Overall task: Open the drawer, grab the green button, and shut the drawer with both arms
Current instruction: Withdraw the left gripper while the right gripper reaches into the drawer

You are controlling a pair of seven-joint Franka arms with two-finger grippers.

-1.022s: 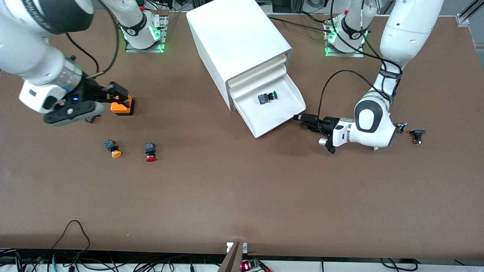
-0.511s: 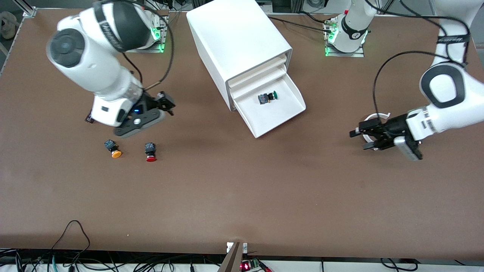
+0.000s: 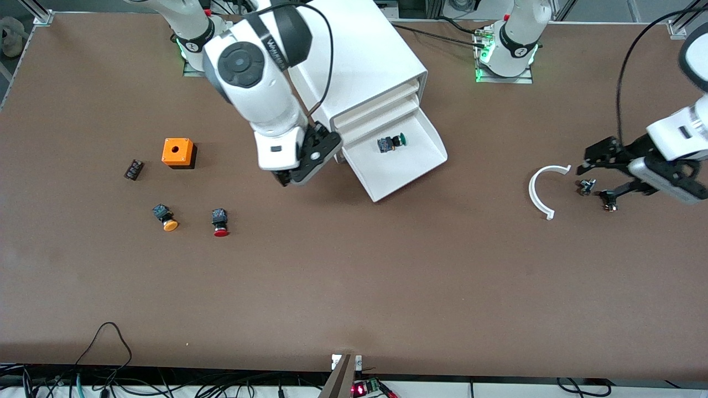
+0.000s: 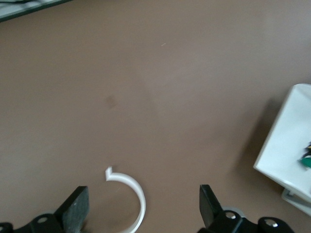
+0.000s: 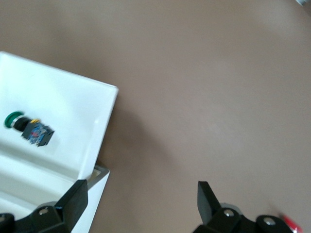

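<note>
Since half a second ago, my right arm has swung across from the buttons' side of the brown table [image 3: 354, 287] toward the boxy white cabinet [image 3: 354, 61], and my left arm has pulled away toward its own end of the table.

My right tool [image 3: 307, 160] now hangs over the table just beside the cabinet's corner, at the edge of the lowest white plastic tray-like drawer [image 3: 412, 166]. Its 2 fingers are spread apart with nothing between them. That drawer stands pulled out, while the 2 drawers above it sit pushed in. Inside it lies the small push button with a round green cap and black body [image 3: 391, 142], on its side on the drawer floor, toward the cabinet end.

My left tool [image 3: 600, 168] is up over the table near a thin white curved plastic strip [image 3: 539, 193], with its fingers released wide and empty. 2 small dark parts [image 3: 597, 193] lie on the table under it.

Toward the right arm's end of the table rest an orange square box with a round hole [image 3: 177, 152] and a small dark block [image 3: 133, 169]. Nearer the front camera lie an orange-capped push button [image 3: 165, 218] and a red-capped push button [image 3: 220, 223], close together.
</note>
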